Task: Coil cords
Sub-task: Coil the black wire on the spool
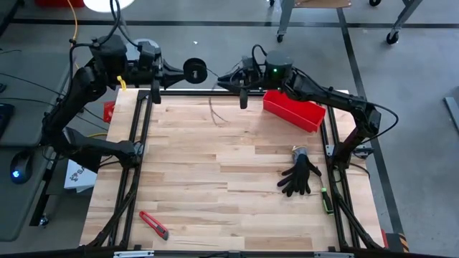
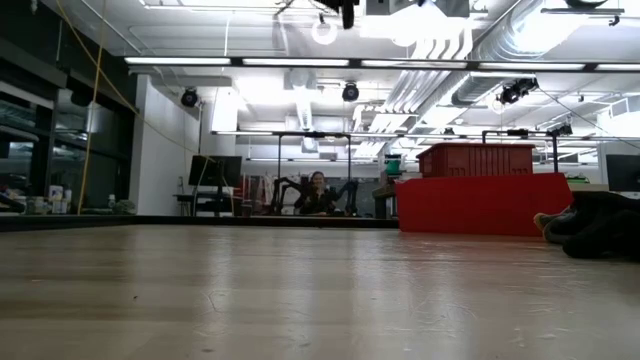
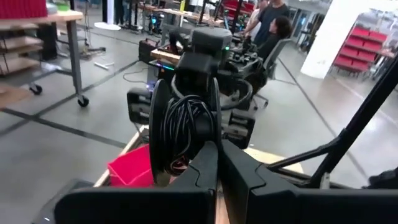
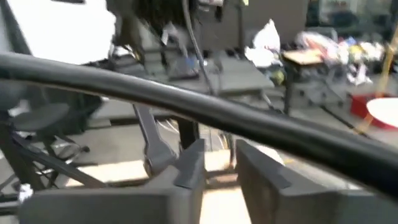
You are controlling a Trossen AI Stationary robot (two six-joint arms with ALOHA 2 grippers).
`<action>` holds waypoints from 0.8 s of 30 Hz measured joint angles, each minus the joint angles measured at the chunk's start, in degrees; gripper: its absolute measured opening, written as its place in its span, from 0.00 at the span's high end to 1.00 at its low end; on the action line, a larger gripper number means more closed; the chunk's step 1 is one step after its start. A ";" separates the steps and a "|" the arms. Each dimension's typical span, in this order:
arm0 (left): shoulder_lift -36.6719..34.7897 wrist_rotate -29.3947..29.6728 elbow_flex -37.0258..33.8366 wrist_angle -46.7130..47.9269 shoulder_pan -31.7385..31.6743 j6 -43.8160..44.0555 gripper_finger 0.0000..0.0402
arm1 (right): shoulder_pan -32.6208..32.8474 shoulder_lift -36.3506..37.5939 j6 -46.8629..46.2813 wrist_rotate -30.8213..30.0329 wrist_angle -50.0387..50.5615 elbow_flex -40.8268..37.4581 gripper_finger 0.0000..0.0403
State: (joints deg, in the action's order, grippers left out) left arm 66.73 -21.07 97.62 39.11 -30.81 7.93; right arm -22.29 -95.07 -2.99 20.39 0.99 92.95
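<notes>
The small round black spool (image 1: 195, 69) hangs in the air over the table's far edge, with dark cord wound on it (image 3: 186, 124). My left gripper (image 1: 178, 72) is shut on it, reaching in from the left. A loose length of the thin cord (image 1: 215, 113) trails down onto the wood near the far edge. My right gripper (image 1: 224, 80) faces the spool from the right, a little apart from it. Its fingers (image 4: 217, 165) stand open, and the thin cord (image 4: 194, 43) runs ahead of them. I cannot tell whether it touches them. My left gripper pinches the spool at its rim (image 3: 200, 154) between its two shut fingers (image 3: 249, 177). The fingers lie about level and come from the table's left side. The spool stands on edge, lifted clear of the table, with the wound cord showing between its two flanges.
A red bin (image 1: 292, 109) sits at the far right, also seen in the low view (image 2: 480, 200). A black glove (image 1: 301, 175) lies near the right edge. A red-handled tool (image 1: 153, 224) lies near the front left. Dark frame rails (image 1: 140, 136) run along the table's sides.
</notes>
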 joint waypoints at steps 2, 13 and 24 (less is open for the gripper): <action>0.01 0.66 -0.01 -0.42 0.01 -1.71 0.99 | 0.38 0.00 0.06 -2.79 3.03 0.00 0.70; -0.07 3.66 -0.02 -7.58 0.02 -6.70 0.99 | 2.09 -2.87 3.27 -17.22 10.07 -0.02 0.50; -3.83 18.72 -0.02 -1.27 -0.52 -10.88 0.99 | 0.40 0.79 7.18 -13.84 26.51 0.09 0.53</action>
State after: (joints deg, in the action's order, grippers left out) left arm 62.90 -2.35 97.60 37.85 -31.33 -2.94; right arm -21.90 -94.28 4.19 6.55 27.50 93.04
